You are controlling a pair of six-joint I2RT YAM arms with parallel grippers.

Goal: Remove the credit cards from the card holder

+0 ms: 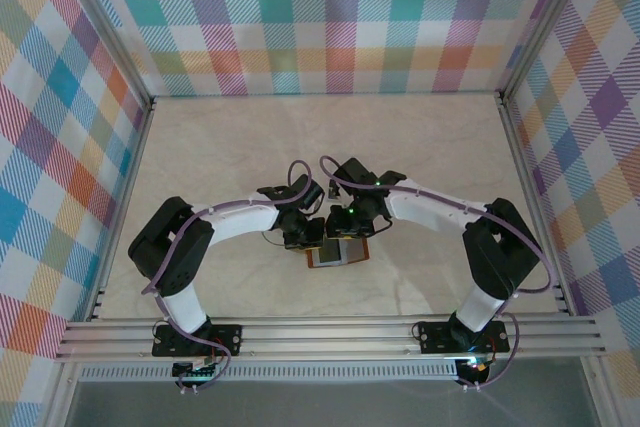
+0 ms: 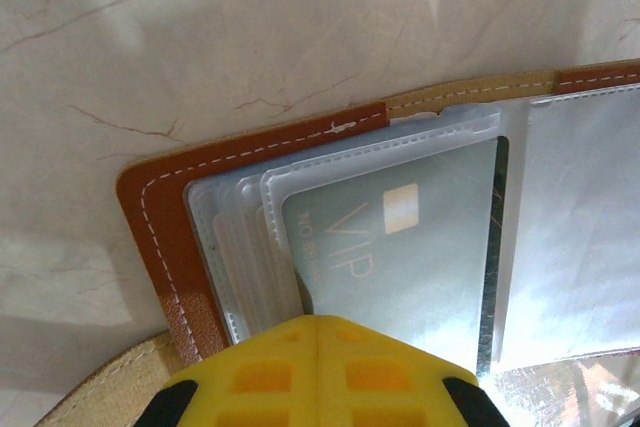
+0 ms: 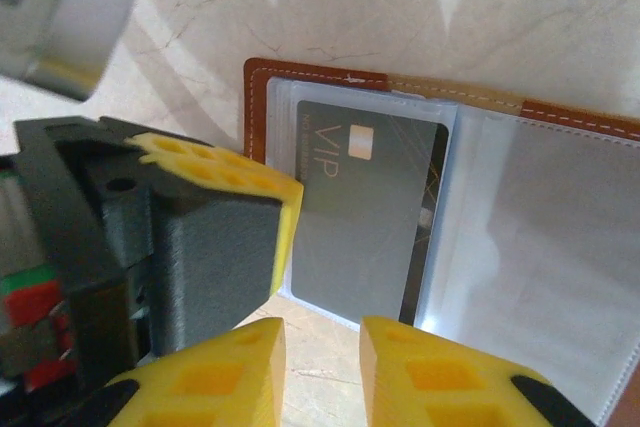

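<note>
The left gripper (image 2: 315, 372) is closed, its two yellow fingertips pressed flat together with only a seam between them. They rest on the near part of the open card holder (image 2: 150, 227), over the stack of clear sleeves (image 2: 232, 247) beside the reddish-brown leather border; whether they pinch anything I cannot tell. Seen from the right wrist, that same closed hand stands immediately left of the right gripper (image 3: 320, 372), its yellow pad overlapping the holder's left edge. The right gripper's jaws are parted by a narrow gap, with pale table showing through it and nothing between them. The bottom edge of the sleeves lies just beyond its fingertips. Directly ahead of both hands, a grey-green credit card (image 2: 400, 247) marked VIP, with a small gold chip, lies inside the top sleeve. A darker strip runs along the card's side away from the left gripper; whether that is a second card is unclear. Past it, further to the right of the right gripper, the holder's other page is a pale see-through pocket (image 3: 560, 247) with nothing legible in it. Beyond the holder's stitched leather edge spreads the cream marbled table (image 2: 250, 37). From above, both arms bend inward so the hands meet over the holder, which pokes out from under them toward the bases, and plaid walls (image 1: 340, 17) close off the table's far side.
</note>
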